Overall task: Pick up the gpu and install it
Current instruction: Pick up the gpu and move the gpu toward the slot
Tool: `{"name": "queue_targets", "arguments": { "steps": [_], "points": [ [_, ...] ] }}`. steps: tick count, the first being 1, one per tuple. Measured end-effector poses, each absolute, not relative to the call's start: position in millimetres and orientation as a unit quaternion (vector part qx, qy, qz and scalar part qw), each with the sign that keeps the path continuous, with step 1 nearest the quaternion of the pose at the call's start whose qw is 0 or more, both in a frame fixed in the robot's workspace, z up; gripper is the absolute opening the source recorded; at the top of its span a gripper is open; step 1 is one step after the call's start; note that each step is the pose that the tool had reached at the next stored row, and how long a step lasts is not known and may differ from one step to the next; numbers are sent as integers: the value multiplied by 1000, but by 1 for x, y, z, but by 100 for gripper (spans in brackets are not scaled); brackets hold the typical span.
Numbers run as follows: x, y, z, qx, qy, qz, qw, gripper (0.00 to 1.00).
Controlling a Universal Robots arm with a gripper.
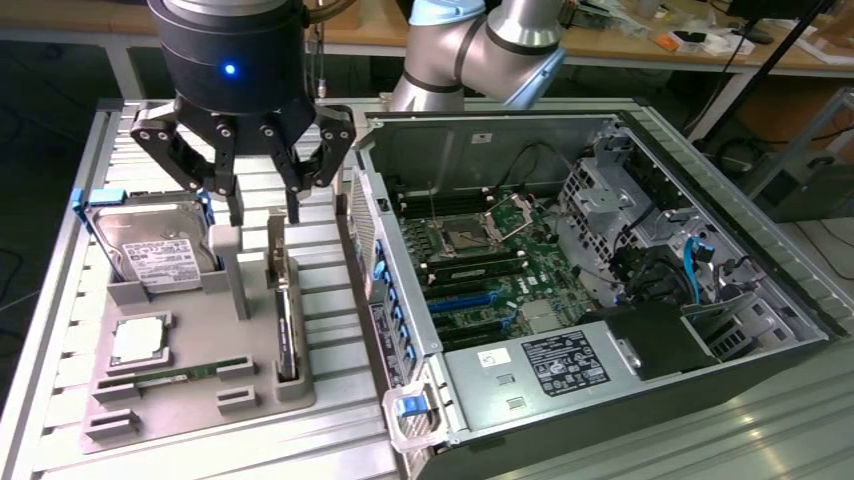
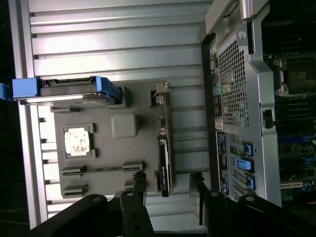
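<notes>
The gpu [image 1: 282, 300] is a thin dark card standing on edge in a slot of the grey holder tray [image 1: 200, 405], its pale metal bracket at the far end. In the wrist view the gpu [image 2: 164, 153] runs lengthwise between my fingers, with the bracket [image 2: 161, 95] beyond them. My gripper [image 1: 264, 215] hangs open just above the card's bracket end, one finger on each side and nothing held. In the wrist view the gripper [image 2: 168, 186] straddles the card's near end without touching it.
The grey tray also holds a silver hard drive [image 1: 154, 250] with blue rails, a CPU [image 1: 138, 340] and a green memory stick [image 1: 174, 375]. The open computer case [image 1: 427, 420] lies at the exterior view's right, its motherboard [image 1: 494, 270] exposed. Ribbed metal table [image 1: 334, 440] underneath.
</notes>
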State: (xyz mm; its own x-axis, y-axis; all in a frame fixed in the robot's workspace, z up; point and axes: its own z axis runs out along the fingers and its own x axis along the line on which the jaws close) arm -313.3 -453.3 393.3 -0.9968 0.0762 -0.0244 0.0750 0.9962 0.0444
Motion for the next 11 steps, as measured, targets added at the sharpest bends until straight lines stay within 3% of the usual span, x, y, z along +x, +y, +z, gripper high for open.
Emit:
{"name": "queue_targets", "arguments": {
  "steps": [11],
  "points": [
    [-313, -464, 393, 38, 999, 22, 13, 48]
  ]
}}
